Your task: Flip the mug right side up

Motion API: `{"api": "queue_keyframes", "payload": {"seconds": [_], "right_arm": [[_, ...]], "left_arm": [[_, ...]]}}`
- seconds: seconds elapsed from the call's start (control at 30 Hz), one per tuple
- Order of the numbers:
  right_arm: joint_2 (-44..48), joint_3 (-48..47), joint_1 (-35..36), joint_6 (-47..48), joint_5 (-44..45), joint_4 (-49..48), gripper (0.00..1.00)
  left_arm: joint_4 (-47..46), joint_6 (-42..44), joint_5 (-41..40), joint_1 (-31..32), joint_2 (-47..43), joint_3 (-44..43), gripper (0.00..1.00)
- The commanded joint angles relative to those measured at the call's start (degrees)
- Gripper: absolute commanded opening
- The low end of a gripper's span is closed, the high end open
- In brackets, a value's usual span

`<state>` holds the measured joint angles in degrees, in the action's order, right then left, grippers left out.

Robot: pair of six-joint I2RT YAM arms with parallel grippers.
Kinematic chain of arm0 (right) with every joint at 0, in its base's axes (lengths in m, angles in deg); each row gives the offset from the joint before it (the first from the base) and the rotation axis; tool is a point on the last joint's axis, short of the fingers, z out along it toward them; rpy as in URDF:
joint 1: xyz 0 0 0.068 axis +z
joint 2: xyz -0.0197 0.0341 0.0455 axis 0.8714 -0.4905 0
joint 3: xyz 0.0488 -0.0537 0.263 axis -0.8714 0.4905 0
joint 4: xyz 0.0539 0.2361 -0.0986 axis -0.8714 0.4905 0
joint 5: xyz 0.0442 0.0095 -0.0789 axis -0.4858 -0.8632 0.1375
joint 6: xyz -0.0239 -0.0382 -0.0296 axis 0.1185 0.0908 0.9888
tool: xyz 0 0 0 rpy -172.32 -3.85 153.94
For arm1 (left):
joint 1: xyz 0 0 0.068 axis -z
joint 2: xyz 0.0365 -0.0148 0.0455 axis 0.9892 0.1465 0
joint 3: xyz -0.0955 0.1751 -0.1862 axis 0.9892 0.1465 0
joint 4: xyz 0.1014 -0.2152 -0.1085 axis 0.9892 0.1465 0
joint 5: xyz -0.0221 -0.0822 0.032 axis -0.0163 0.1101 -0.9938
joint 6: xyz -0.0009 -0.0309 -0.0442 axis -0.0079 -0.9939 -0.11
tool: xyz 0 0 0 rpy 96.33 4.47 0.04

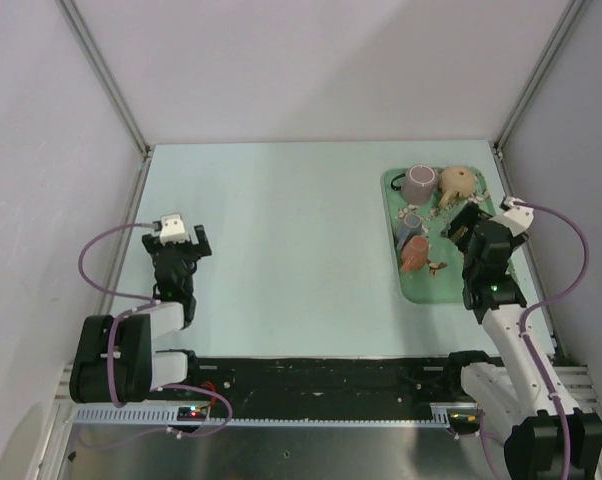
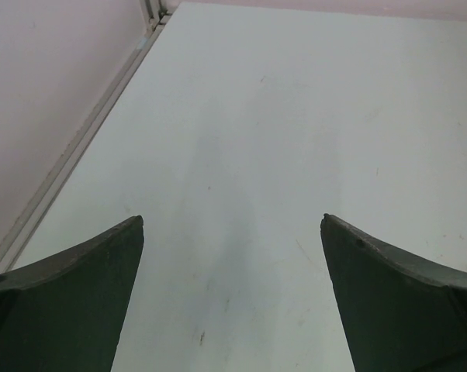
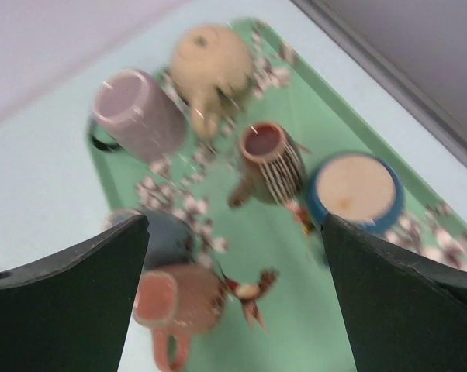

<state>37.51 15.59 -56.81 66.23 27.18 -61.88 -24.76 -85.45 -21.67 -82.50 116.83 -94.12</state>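
Observation:
Several mugs sit on a green tray [image 1: 422,286] at the right. A mauve mug [image 3: 136,112] with a dark handle stands bottom up at the far left corner, with a beige pot [image 3: 210,60] beside it. Nearer are a striped mug [image 3: 271,161], a blue mug [image 3: 354,191] showing a cream base, a grey-blue mug [image 3: 168,235] and a pink mug [image 3: 181,298] with its handle toward me. My right gripper [image 3: 235,221] hovers open above the tray, holding nothing; the view is blurred. My left gripper [image 2: 232,221] is open over bare table at the left.
The tray [image 3: 295,310] carries a flower and bird print. It lies close to the right wall and its metal post [image 1: 537,75]. The left wall rail [image 2: 78,147] runs beside my left gripper [image 1: 181,242]. Pale table surface [image 1: 291,230] lies between the two arms.

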Motion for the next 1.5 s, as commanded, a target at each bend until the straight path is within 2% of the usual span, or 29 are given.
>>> {"api": "queue_keyframes", "payload": {"seconds": [0.0,0.17,0.27,0.33,0.43,0.53,0.7,0.9,1.13,1.3,1.47], "right_arm": [[-4.2,-6.4,0.2,-7.8,5.9,28.3,0.99],[-10.4,-12.8,-1.1,-10.8,5.1,40.9,0.99],[-11.9,-13.9,-2.7,-12.0,1.9,44.3,0.99],[-12.1,-14.0,-3.2,-12.4,-0.7,45.1,0.97],[-11.8,-14.0,-3.3,-12.2,-2.3,44.7,0.89],[-12.3,-13.8,-3.3,-11.6,-1.8,42.9,0.85],[-15.5,-12.6,-9.4,-11.4,1.4,41.5,0.78],[-17.0,-10.9,-13.9,-5.8,-6.1,30.9,0.61],[-24.3,-11.4,-14.0,-6.7,-7.4,26.9,0.57],[-29.6,-12.8,-14.1,-9.0,-1.6,28.1,0.51],[-32.6,-13.8,-14.2,-8.1,-0.5,25.3,0.47]], "left_arm": [[15.8,0.9,2.8,-0.2,-2.6,-11.5,1.0],[46.0,3.4,9.0,-0.2,-2.2,-29.9,1.0],[63.5,6.1,11.9,-0.3,-1.2,-42.1,1.0],[71.9,7.1,13.3,-0.2,-1.2,-48.0,1.0],[80.2,6.9,14.7,-0.2,-1.3,-53.5,1.0],[83.6,5.9,17.0,-0.2,-1.3,-55.7,1.0],[84.3,4.9,18.6,-0.2,-1.5,-55.5,1.0],[84.3,4.7,19.4,-0.2,-1.0,-56.5,1.0],[84.4,4.3,21.0,-0.2,-0.4,-57.6,1.0],[84.7,4.3,21.9,-0.4,0.0,-58.0,1.0],[85.0,4.4,23.7,-0.7,0.6,-58.3,1.0]]}}
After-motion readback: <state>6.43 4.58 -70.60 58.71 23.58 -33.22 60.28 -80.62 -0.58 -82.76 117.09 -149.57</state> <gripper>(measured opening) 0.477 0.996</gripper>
